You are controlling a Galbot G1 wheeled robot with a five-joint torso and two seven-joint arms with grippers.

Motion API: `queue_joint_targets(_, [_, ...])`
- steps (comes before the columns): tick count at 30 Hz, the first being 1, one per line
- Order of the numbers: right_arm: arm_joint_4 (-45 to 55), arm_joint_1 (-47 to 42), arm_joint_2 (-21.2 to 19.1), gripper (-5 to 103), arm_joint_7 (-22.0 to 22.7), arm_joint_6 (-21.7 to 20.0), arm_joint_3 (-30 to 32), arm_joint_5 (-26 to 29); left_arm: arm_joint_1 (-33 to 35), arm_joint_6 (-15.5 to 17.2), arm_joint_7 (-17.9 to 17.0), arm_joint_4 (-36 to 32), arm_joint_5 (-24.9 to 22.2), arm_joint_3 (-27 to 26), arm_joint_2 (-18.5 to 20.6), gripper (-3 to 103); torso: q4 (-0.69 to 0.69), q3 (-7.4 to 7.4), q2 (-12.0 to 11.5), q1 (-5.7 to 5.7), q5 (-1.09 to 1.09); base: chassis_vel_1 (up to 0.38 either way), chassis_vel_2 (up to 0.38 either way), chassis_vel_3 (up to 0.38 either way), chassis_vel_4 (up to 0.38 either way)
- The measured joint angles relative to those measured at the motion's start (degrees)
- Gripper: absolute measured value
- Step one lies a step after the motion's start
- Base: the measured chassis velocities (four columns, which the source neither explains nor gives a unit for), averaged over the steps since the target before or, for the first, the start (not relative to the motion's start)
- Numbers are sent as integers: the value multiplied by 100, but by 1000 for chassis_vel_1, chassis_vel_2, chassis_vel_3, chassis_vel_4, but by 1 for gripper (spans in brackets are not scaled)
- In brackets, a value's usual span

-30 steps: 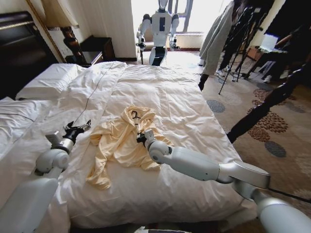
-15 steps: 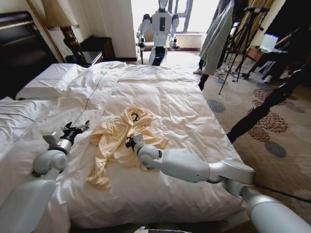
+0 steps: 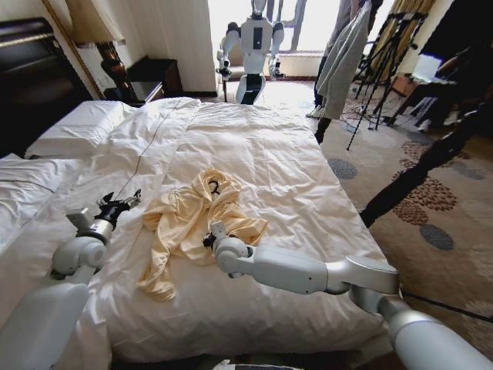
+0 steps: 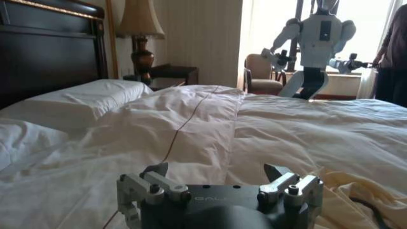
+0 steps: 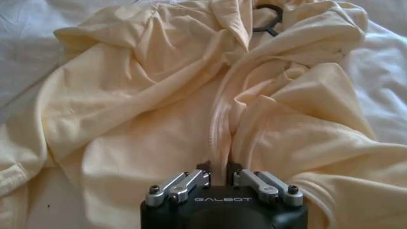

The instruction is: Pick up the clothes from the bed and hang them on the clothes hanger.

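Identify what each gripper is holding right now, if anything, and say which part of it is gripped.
The right gripper is shut on a raised fold of the yellow shirt, a ridge near its middle. The left gripper is open over the bed, holding nothing.

**Colours on and around the bed**

The shirt (image 3: 192,223) is pale butter-yellow. The hanger (image 5: 267,13) is dark. The bed (image 3: 262,146) has a white quilted duvet, white pillows (image 3: 77,127) and a dark wooden headboard (image 4: 45,52). The carpet (image 3: 431,208) is beige with dark grey-brown round patches. Both robot arms are glossy white-grey, and the right gripper (image 5: 218,177) has a black body with silver fingers.
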Motion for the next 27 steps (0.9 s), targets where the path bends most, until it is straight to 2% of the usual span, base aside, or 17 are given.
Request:
queue_joint_targets(2, [174, 41, -120, 16, 107, -27, 1, 105, -8, -6, 6, 2, 0, -2, -14, 100, -1, 0, 0, 0, 0, 0, 0, 0, 0])
queue_joint_targets(3, [377, 80, -246, 27, 162, -22, 0, 132, -14, -13, 19, 4, 0, -4, -27, 100, -1, 0, 0, 0, 0, 0, 0, 0, 0])
queue_joint_targets(5, [458, 94, -289, 27, 171, -10, 1, 129, -15, -16, 27, 4, 0, -5, -34, 100, -1, 0, 0, 0, 0, 0, 0, 0, 0])
queue_joint_targets(7, [746, 158, -407, 37, 215, 52, 2, 91, -10, -30, 40, 5, 2, -6, -51, 100, -1, 0, 0, 0, 1, 0, 0, 0, 0])
queue_joint_targets(8, [746, 158, -407, 37, 215, 52, 2, 91, -10, -30, 40, 5, 2, -6, -51, 100, -1, 0, 0, 0, 1, 0, 0, 0, 0])
queue_joint_targets(10, [1083, 257, -489, 48, 340, 131, 5, 68, 21, -45, 48, 6, 3, -31, -59, 100, 0, 0, 0, 0, 0, 0, 0, 0, 0])
queue_joint_targets(11, [1083, 257, -489, 48, 340, 131, 5, 68, 21, -45, 48, 6, 3, -31, -59, 100, 0, 0, 0, 0, 0, 0, 0, 0, 0])
queue_joint_targets(15, [1492, 330, -730, 70, 616, 202, -20, 8, 98, -54, 55, -38, -19, -106, -46, 100, 1, 0, 0, 0, 0, 0, 0, 0, 0])
queue_joint_targets(16, [1492, 330, -730, 70, 616, 202, -20, 8, 98, -54, 55, -38, -19, -106, -46, 100, 1, 0, 0, 0, 0, 0, 0, 0, 0])
queue_joint_targets(18, [1727, 337, -985, 81, 651, 200, -48, -122, 158, -52, 55, -108, -38, -147, -44, 100, 0, 0, 0, 0, 0, 0, 0, 0, 0])
queue_joint_targets(20, [1848, 346, -1138, 81, 658, 193, -70, -193, 191, -40, 54, -156, -53, -172, -49, 100, 0, 0, 0, 0, 1, 0, 0, 0, 0])
queue_joint_targets(21, [1974, 346, -1343, 91, 658, 168, -97, -279, 229, -31, 36, -217, -66, -193, -69, 100, 0, 0, 0, 0, 1, 0, 0, 0, 0])
queue_joint_targets(23, [2036, 333, -1476, 91, 641, 137, -110, -338, 256, -26, 23, -259, -69, -203, -90, 100, 1, 0, 0, 0, 1, 0, 0, 0, 0])
queue_joint_targets(25, [2127, 177, -1930, 98, 365, 57, -118, -620, 329, -9, -4, -374, -70, -215, -156, 100, 0, 0, 0, 0, -1, 0, 0, 0, 0])
queue_joint_targets(26, [2127, 177, -1930, 98, 365, 57, -118, -620, 329, -9, -4, -374, -70, -215, -156, 100, 0, 0, 0, 0, -1, 0, 0, 0, 0])
queue_joint_targets(27, [2121, 19, -2174, 100, 124, 37, -67, -840, 365, 7, -9, -435, -66, -215, -197, 100, -2, 0, 0, 0, 0, 0, 0, 0, 0])
